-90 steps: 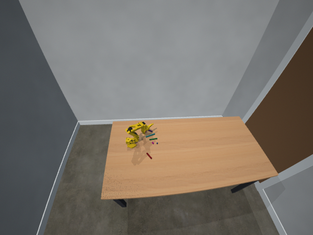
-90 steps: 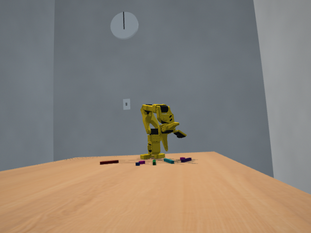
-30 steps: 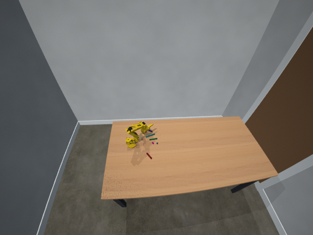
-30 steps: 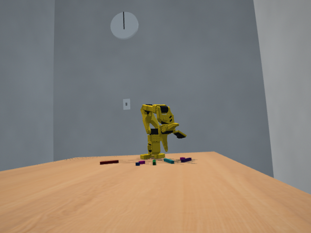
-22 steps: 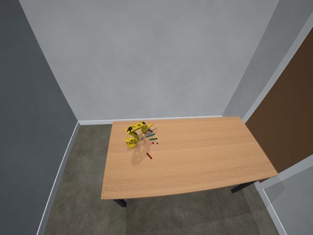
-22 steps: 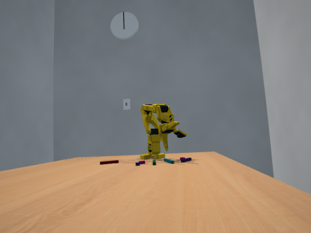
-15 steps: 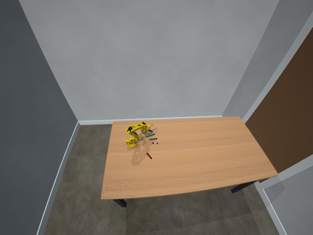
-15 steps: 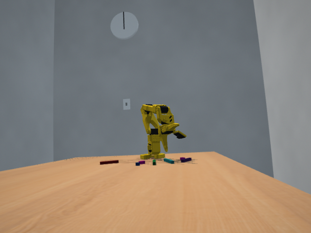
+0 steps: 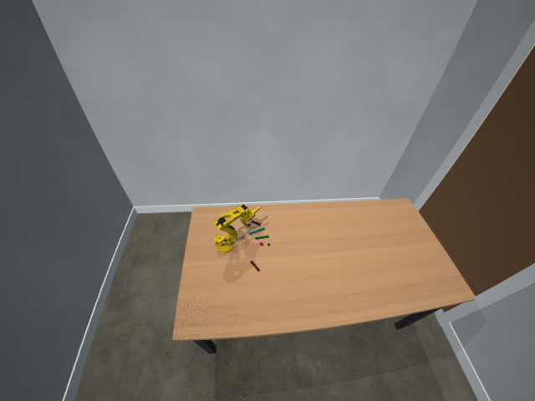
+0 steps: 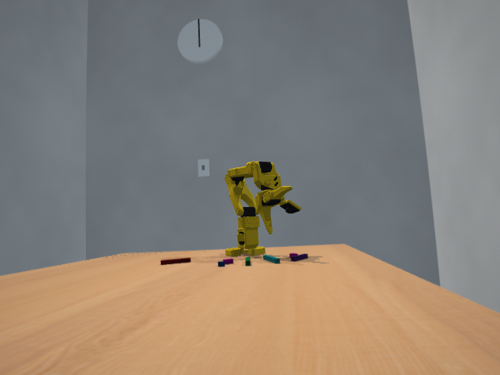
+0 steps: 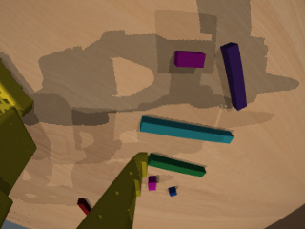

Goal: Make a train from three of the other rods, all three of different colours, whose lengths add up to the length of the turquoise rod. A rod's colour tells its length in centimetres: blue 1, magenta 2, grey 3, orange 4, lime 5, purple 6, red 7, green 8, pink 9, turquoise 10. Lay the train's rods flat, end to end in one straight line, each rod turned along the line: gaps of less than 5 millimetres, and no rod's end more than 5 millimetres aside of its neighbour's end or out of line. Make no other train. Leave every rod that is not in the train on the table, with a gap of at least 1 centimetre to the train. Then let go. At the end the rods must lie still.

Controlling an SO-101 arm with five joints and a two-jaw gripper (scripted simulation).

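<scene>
Red rod point(image 9: 255, 266) point(image 10: 175, 261) point(image 11: 83, 205) is lying apart from the rest on the bench point(image 9: 345, 259) point(image 10: 258, 323) point(image 11: 281, 167); blue rod point(image 9: 268, 244) point(image 10: 221, 263) point(image 11: 172, 191) is sitting near one magenta rod point(image 9: 261, 244) point(image 10: 228, 261) point(image 11: 152, 183), unjoined. These three colours are making the only workable sum. Green rod point(image 9: 262, 237) point(image 10: 248, 261) point(image 11: 176, 165) is lying between them and turquoise rod point(image 9: 257, 230) point(image 10: 271, 258) point(image 11: 186, 130); farther out, purple rod point(image 9: 256, 223) point(image 10: 299, 257) point(image 11: 234, 76) is flanking the second magenta rod point(image 9: 248, 224) point(image 10: 293, 255) point(image 11: 190, 59). Gripper point(image 9: 255, 215) point(image 10: 280, 210) point(image 11: 88, 129) is hovering, jaws wide apart, holding nothing. No train is showing; gathering, aligning and closing both joints are all remaining.
</scene>
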